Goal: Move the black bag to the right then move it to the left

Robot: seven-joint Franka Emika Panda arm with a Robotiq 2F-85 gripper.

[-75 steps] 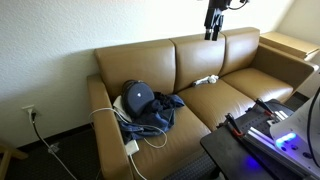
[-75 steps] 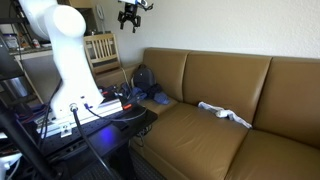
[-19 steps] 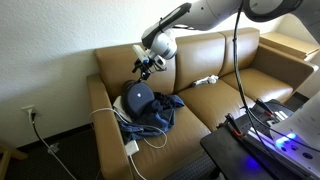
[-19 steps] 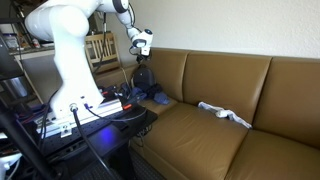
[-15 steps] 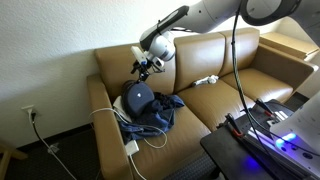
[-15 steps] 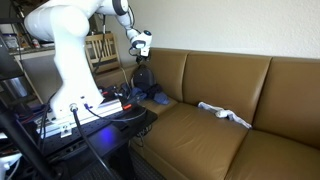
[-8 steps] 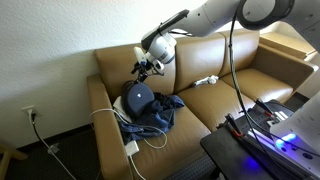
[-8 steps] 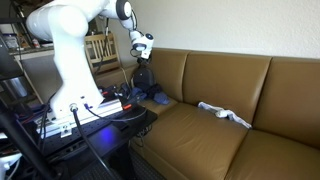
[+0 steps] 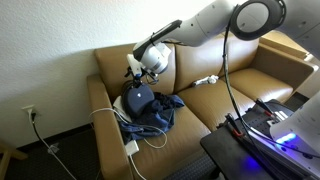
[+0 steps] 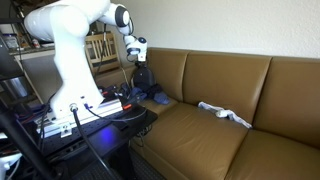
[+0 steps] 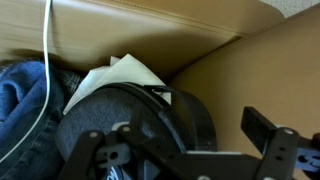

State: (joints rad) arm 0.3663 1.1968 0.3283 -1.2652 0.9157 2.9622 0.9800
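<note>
A rounded black fabric bag (image 9: 138, 97) sits on the end-seat surface of a tan leather couch (image 9: 235, 95), next to the armrest. It rests on a crumpled blue denim garment (image 9: 163, 113), and a thin white cable (image 9: 104, 112) trails beside it. I see my end effector (image 9: 134, 72) hovering just above the bag, its fingers (image 11: 100, 150) spread wide and gripping nothing. In the wrist view, a white sheet of paper (image 11: 118, 73) pokes up behind the bag.
</note>
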